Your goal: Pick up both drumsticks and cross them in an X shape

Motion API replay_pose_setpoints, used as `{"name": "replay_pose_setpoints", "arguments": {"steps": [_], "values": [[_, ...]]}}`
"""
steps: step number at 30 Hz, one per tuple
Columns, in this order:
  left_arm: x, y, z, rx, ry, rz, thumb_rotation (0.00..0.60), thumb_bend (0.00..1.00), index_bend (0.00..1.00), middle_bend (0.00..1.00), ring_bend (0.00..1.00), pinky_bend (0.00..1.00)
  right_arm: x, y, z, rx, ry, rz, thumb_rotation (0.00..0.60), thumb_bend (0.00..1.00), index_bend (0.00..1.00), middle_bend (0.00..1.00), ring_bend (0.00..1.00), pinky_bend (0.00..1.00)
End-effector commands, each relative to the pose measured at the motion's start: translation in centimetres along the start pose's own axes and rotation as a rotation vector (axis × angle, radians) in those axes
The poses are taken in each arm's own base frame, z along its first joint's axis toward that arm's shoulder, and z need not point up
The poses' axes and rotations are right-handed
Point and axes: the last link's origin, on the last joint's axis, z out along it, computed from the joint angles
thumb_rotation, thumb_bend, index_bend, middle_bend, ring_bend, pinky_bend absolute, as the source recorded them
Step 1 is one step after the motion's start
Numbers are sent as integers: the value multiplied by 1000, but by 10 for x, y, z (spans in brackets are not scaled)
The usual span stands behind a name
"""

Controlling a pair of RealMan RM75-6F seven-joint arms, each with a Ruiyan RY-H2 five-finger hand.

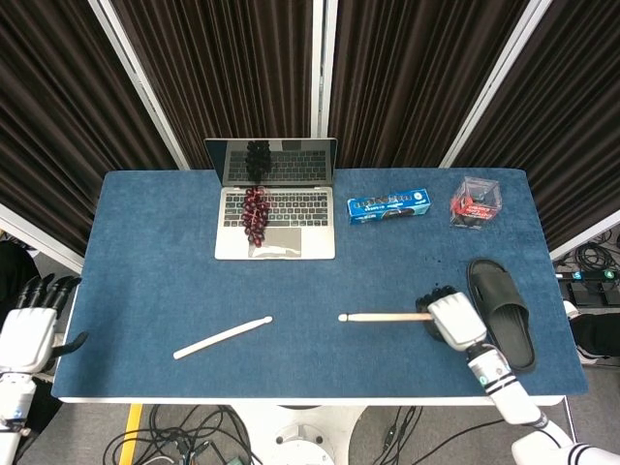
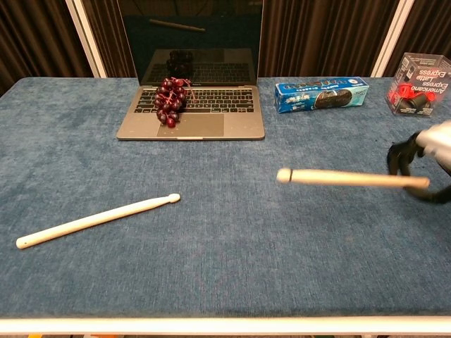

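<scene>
Right hand: closed around the butt end of one drumstick, holding it off the table near the right front; in the chest view the stick runs about level, tip toward the centre, with the hand cut off at the right edge.
Left hand: off the table's left front corner, fingers spread apart, holding nothing.
Table: covered in blue cloth.
Laptop: open at the back, left of centre, screen dark.
Slipper: black, lying just right of the right hand.
Other drumstick: flat on the cloth at the left front, tip angled toward the centre, well apart from the held one.
Cookie box: blue, just right of the laptop.
Clear box: back right, red and black contents.
Grapes: dark red bunch resting on the laptop keyboard.
</scene>
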Motion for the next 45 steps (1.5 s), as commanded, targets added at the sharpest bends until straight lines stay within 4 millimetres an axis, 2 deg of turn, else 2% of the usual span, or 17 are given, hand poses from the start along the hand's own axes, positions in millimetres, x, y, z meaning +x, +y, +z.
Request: {"name": "replay_pose_setpoints", "arguments": {"steps": [1,5,8,11,13,17,25,31,37,45], "values": [[3,15,25,-68,-6,-15,600,177,166,179,104,169,30,13,4,-37,54,73,600,634,615,619,383,368],[2,40,52,-124,-34,-19,600,187,247,260,259,412,68,25,10,-63,122,99,600,639,615,619,383,369],[-5,66,66,-162,-68,-8,600,221,327,340,412,650,97,35,14,-87,177,81,600,639,615,619,383,369],[-15,90,70,-193,-113,17,600,235,369,415,527,774,115,41,17,-108,205,63,600,640,615,618,383,369],[-21,101,70,-199,-131,29,600,235,397,463,583,820,121,44,17,-118,211,59,600,640,615,618,383,369],[-37,117,63,-183,-183,44,600,235,437,505,652,861,124,49,16,-141,199,58,600,639,615,618,383,369],[-61,126,35,-157,-258,75,600,230,452,509,689,875,104,57,12,-168,140,82,600,640,615,615,382,370],[-73,132,22,-137,-283,35,600,228,453,509,731,876,95,59,9,-169,147,87,600,640,615,615,382,370],[-90,144,16,-152,-321,44,600,227,451,505,741,876,91,60,6,-173,148,93,600,642,616,614,382,370],[-105,150,16,-128,-325,89,600,222,431,488,741,876,88,61,2,-181,148,95,600,642,615,613,382,370]]}}
